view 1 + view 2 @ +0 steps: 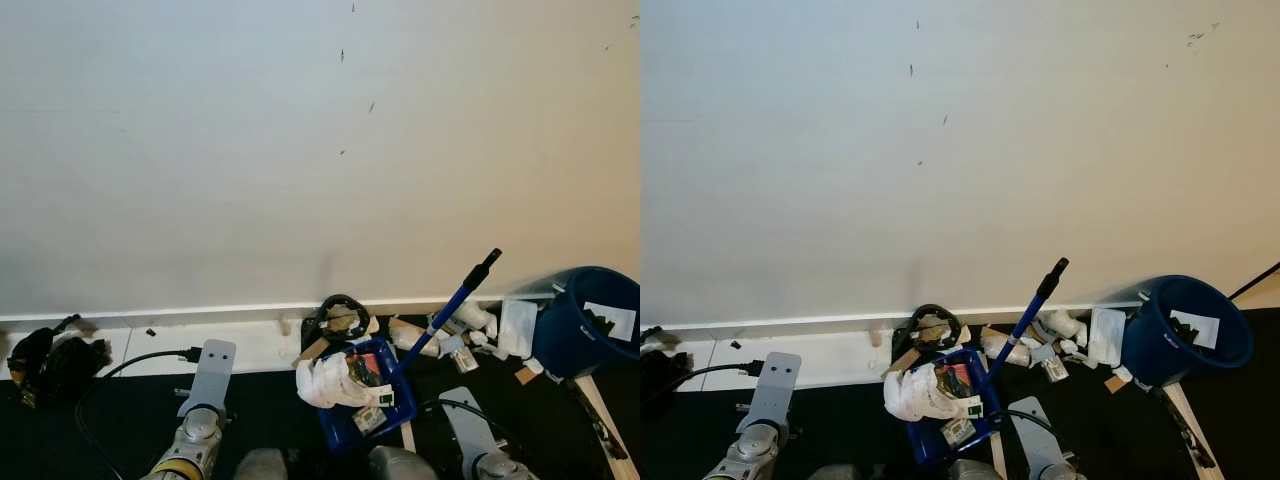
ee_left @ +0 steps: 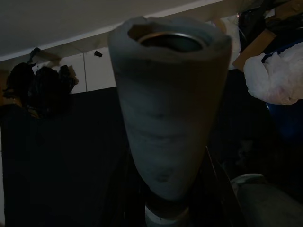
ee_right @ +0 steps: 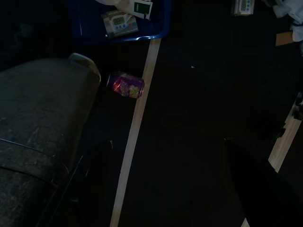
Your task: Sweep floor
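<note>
I can read no text anywhere. The white label on my bucket (image 1: pixel 609 320), the packets in the dustpan (image 3: pixel 120 22) and the purple can (image 3: pixel 125 85) on the floor carry print too small and dim to read.

Blue bin (image 1: pixel 590 325) cut by edge

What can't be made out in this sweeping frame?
- Left gripper: left wrist view, a grey foam-covered handle blocks its fingers.
- Blue bucket: left eye view, cut off by the right edge.
- Trash in the blue dustpan: partly covered by a white bag.
- Purple can: right wrist view, too dark to read.
</note>
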You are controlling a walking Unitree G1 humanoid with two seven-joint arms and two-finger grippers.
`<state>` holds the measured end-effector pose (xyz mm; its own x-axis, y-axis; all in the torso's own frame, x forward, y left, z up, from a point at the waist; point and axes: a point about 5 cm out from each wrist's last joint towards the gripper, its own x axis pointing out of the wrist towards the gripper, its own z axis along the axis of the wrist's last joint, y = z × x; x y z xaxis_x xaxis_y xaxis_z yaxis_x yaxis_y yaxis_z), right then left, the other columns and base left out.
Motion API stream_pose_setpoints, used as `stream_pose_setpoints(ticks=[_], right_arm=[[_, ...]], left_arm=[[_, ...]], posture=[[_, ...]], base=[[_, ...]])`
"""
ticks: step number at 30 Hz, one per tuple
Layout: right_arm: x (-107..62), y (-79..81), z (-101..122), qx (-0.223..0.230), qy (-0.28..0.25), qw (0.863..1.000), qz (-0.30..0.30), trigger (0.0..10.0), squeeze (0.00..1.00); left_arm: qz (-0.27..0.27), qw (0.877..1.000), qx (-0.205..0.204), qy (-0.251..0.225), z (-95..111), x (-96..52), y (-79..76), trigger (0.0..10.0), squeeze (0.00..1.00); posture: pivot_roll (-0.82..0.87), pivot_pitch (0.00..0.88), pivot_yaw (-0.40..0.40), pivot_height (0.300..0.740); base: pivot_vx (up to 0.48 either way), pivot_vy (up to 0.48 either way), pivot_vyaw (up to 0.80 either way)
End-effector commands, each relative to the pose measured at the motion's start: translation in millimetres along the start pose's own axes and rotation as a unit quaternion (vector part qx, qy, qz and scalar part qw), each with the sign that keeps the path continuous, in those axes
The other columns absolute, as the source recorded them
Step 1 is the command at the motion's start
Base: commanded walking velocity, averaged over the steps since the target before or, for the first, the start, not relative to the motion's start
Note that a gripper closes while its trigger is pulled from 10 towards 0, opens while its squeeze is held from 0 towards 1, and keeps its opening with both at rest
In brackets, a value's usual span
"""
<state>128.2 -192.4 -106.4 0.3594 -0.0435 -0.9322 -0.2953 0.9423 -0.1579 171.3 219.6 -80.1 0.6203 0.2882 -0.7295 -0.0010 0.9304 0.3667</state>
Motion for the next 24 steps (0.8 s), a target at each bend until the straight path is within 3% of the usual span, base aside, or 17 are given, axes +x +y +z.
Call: stream_pose_setpoints(ticks=[1, 6, 11, 16, 24], right_arm=[[0.0, -3.6, 1.4, -0.010, 0.001, 1.000, -0.004, 10.0, 0.00], [0.0, -6.9, 5.0, 0.012, -0.006, 1.000, -0.010, 10.0, 0.00], [0.1, -6.1, 4.7, -0.011, 0.001, 1.000, -0.003, 10.0, 0.00], [0.1, -6.3, 5.5, 0.013, -0.006, 1.000, -0.006, 10.0, 0.00], [0.1, -6.4, 4.9, -0.005, 0.000, 1.000, -0.002, 10.0, 0.00]], left_arm=[[-0.005, 1.000, 0.013, 0.021, -9.4, -2.1, -3.0, 10.0, 0.00], [-0.013, 0.999, 0.028, 0.022, -10.0, -2.2, -4.7, 10.0, 0.00], [-0.001, 1.000, 0.012, 0.025, -6.6, -0.2, 0.2, 10.0, 0.00], [-0.011, 0.999, 0.027, 0.023, -6.1, -0.5, -2.7, 10.0, 0.00], [-0.007, 0.999, 0.021, 0.026, -8.0, -0.9, -2.3, 10.0, 0.00]], posture=[[0.16, 0.000, -0.101, 0.740], [0.15, 0.000, -0.086, 0.740], [0.16, 0.000, -0.096, 0.740], [0.16, 0.000, -0.091, 0.740], [0.16, 0.000, -0.087, 0.740]], base=[[0.000, 0.000, 0.00], [0.000, 0.000, 0.00], [0.000, 0.000, 0.00], [0.000, 0.000, 0.00], [0.000, 0.000, 0.00]])
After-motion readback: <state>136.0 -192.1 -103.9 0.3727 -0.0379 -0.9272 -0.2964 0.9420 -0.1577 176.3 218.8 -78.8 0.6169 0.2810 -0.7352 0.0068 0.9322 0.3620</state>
